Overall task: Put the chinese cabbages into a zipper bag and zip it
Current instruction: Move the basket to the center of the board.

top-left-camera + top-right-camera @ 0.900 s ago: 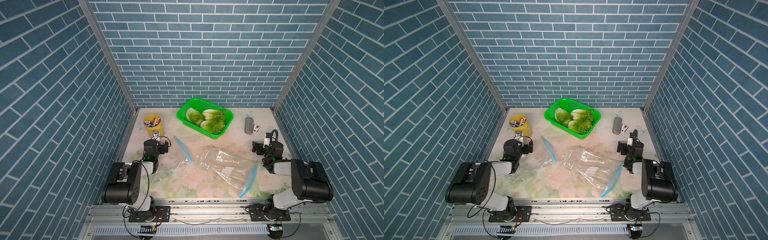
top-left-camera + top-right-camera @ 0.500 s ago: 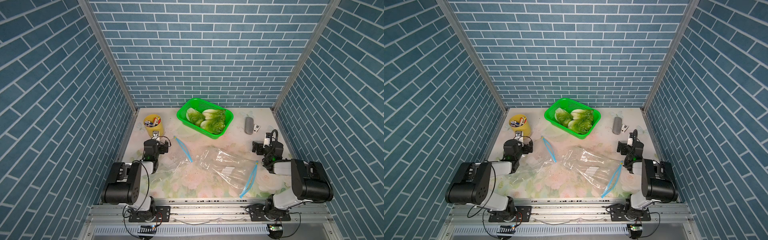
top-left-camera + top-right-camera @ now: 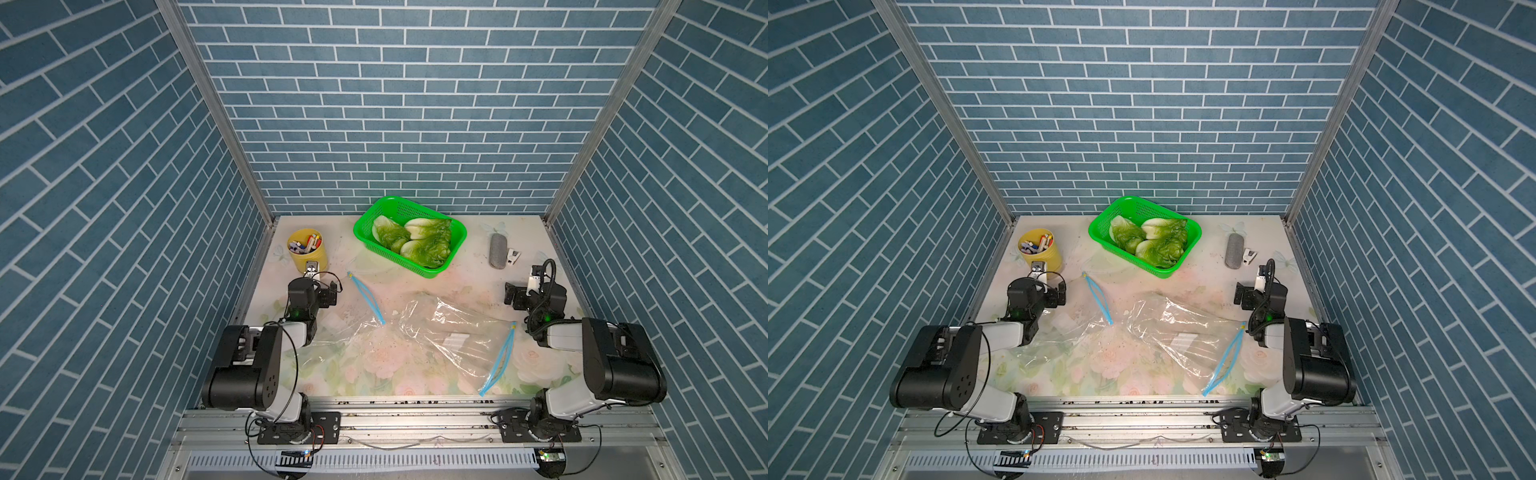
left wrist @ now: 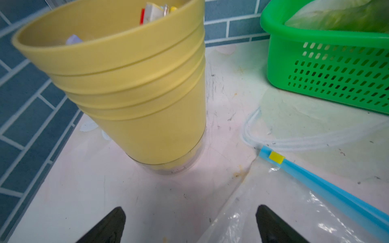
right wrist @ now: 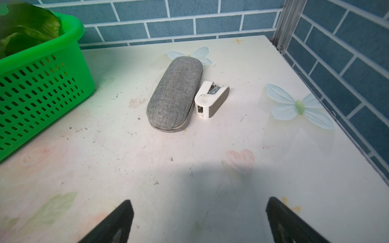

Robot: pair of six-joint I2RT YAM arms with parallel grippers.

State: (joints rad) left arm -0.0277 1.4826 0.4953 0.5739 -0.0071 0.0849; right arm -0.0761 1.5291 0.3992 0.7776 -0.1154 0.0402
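- White label patch (image 3: pixel 457 341) on the right-hand clear plastic zipper bag (image 3: pixel 449 320); the print is too small to read and may only be lines.
- Three chinese cabbages (image 3: pixel 417 245) have white thick bases and crinkly light-green leaves. They lie packed side by side, touching, in the green plastic mesh basket (image 3: pixel 409 210).
- The basket sits at the far middle of the floral-print table (image 5: pixel 273 157), well apart from both grippers.
- The right-hand bag lies flat and crumpled at mid-table, with its blue zip strip (image 3: pixel 498 361) facing the right arm.
- A second clear zipper bag (image 3: pixel 332 336) lies near the left arm, with a yellow slider tab (image 4: pixel 276 157) on its blue zip.
- Left gripper (image 4: pixel 189 208): jaws spread wide, grasping nothing, just before the ribbed yellow plastic cup (image 4: pixel 136 84) of small stationery.
- Right gripper (image 5: pixel 200 201): jaws spread wide, empty, over bare table.
- A grey fabric oblong case (image 5: pixel 174 94) touches a small white stapler (image 5: pixel 211 98).
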